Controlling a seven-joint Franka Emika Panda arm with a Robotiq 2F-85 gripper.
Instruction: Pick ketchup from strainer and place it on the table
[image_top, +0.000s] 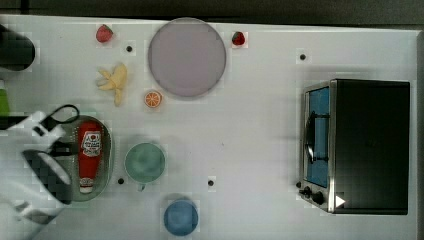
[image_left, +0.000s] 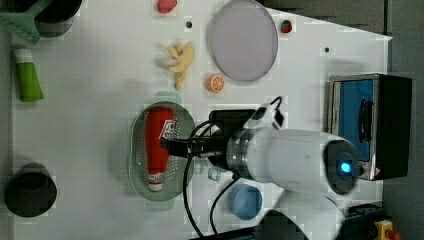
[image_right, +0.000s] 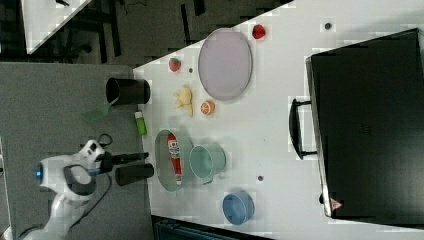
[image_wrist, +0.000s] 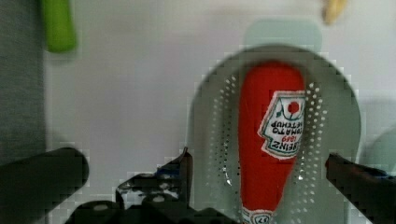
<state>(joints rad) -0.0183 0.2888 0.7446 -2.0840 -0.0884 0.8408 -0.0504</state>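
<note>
- I have the pincer spread wide and gripping nothing; in the wrist view its two fingers stand either side of the ketchup, above it.
- The ketchup lies flat, lengthwise, inside the strainer, white cap toward the bench edge nearest the blue cup.
- The strainer sits near the bench's edge at the top view's left, just beside the green cup.
- I judge the bottle light, squeezable and smooth; best taken across the red body mid-length, gently.
</note>
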